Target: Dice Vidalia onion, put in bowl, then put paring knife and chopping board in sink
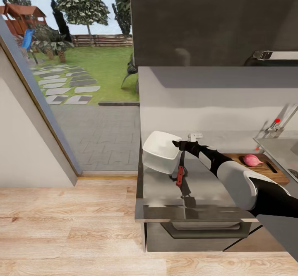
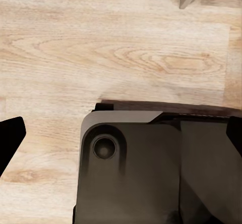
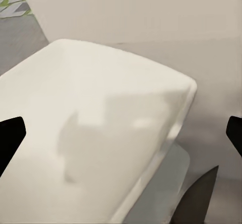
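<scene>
Two fingertips of the right gripper (image 3: 121, 133) sit at the left and right margins of the right wrist frame, spread wide apart, with the white bowl (image 3: 96, 133) between them; the frame does not show either tip touching it, and a dark pointed shape at the lower right is cut off by the bottom edge and cannot be identified with certainty. In the head frame the right gripper (image 1: 182, 145) reaches from the lower right toward the centre, its dark tip against the right rim of the bowl (image 1: 159, 152), which stands tilted on the countertop (image 1: 198, 185) at centre frame. Whether the jaws bear on the rim cannot be told. The paring knife (image 1: 180, 171) hangs or stands near-vertical just below the gripper tip, red handle lowest, blade partly merged with the arm's dark outline; its support is not resolvable. At right of centre, the onion (image 1: 252, 159) rests on the chopping board (image 1: 265, 168), whose near end is hidden behind the right forearm. The sink (image 1: 281, 152) is cropped by the right edge; its faucet (image 1: 281, 125) with a red knob stands above it. In the left wrist frame the left gripper (image 2: 121, 133) shows widely parted dark tips at both margins, nothing between them, above the wood floor (image 2: 101, 48) and a dark grey robot part (image 2: 151, 168).
</scene>
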